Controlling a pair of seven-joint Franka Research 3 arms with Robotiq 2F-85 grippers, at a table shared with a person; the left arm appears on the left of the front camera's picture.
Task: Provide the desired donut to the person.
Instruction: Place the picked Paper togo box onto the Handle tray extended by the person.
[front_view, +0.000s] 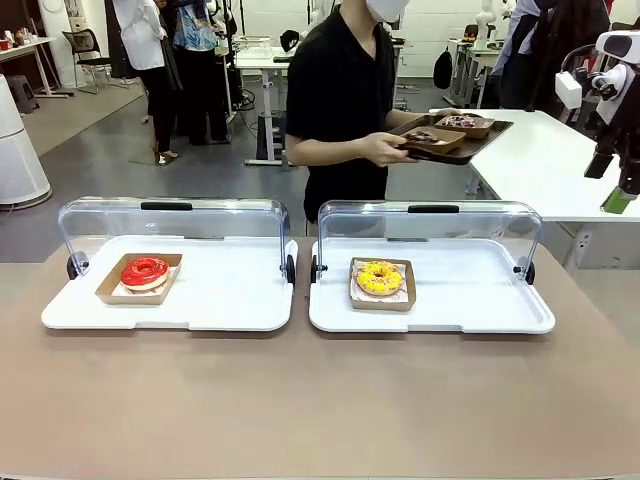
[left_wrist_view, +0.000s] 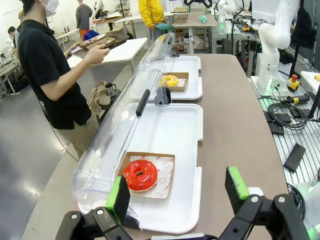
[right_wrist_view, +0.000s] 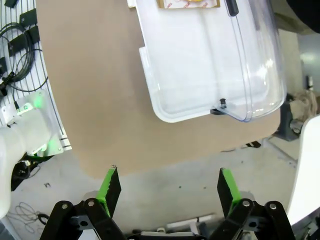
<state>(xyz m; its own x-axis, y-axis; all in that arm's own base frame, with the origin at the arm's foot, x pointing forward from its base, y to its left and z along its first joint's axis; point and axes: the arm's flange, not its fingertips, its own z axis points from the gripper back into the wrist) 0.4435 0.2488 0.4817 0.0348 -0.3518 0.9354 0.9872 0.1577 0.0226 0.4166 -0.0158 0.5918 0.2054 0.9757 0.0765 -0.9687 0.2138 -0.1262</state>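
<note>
this is a robotics lab laid out like an open workshop hall, with a mock donut counter set up for trials. grey floor runs between rows of white work tables (front_view: 545, 160) at the upper left of the front view, and more white tables (left_wrist_view: 192, 21) stand at the top of the left wrist view. a white robot arm (left_wrist_view: 272, 35) stands at the upper right of that view on a slotted metal base, with black cables (left_wrist_view: 287, 112) and a red stop button (left_wrist_view: 293, 79) beside it. on the brown table (front_view: 320, 400) sit two white display trays (front_view: 430, 310) under clear hinged covers (front_view: 430, 225). people stand about at the upper left of the front view.
</note>
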